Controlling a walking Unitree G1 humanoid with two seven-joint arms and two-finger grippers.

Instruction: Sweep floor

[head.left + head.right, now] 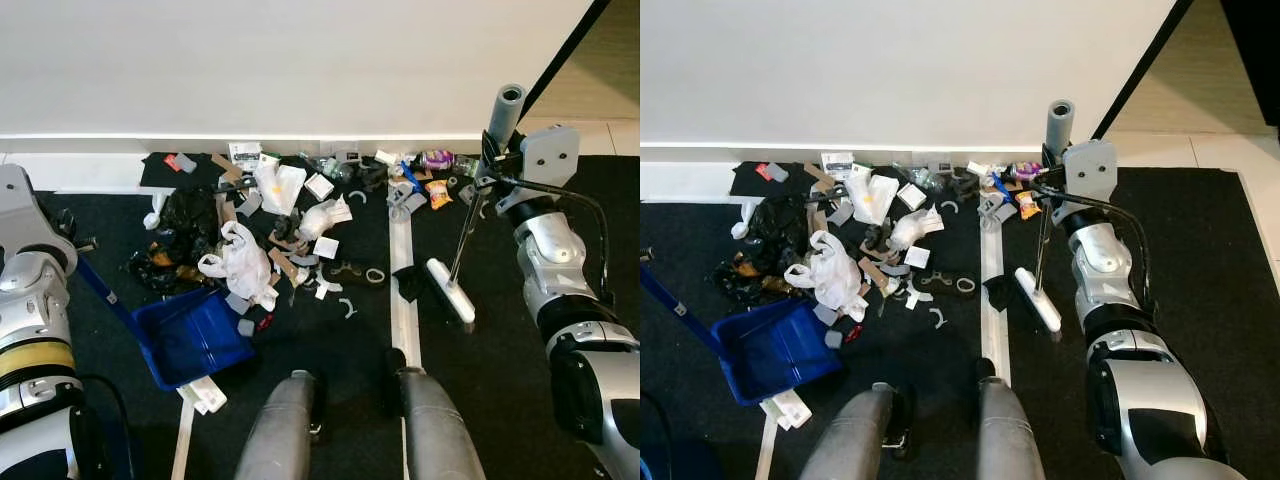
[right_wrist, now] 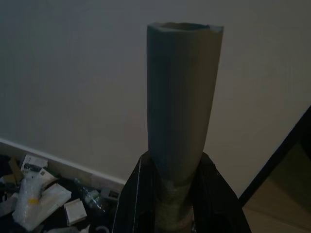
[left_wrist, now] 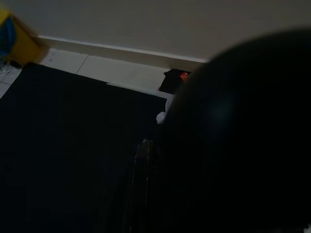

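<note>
1. A litter pile (image 1: 275, 225) spreads across the upper middle of the frame, on the carpet (image 1: 500, 370) in front of the wall (image 1: 300, 60).
2. The dustpan (image 1: 190, 335) lies at lower left, just below the pile.
3. The broom (image 1: 470, 215) stands right of centre, its head (image 1: 450, 290) on the carpet beside a floor strip (image 1: 404, 300).
4. The robot's legs (image 1: 350, 425) fill the bottom centre.
5. The right gripper (image 2: 180, 194) grips the broom's handle at upper right.

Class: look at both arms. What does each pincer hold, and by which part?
The right pincer grips the broom near the top of its grey handle. The left arm carries the blue dustpan by its long handle; that pincer's grip is hidden.
</note>
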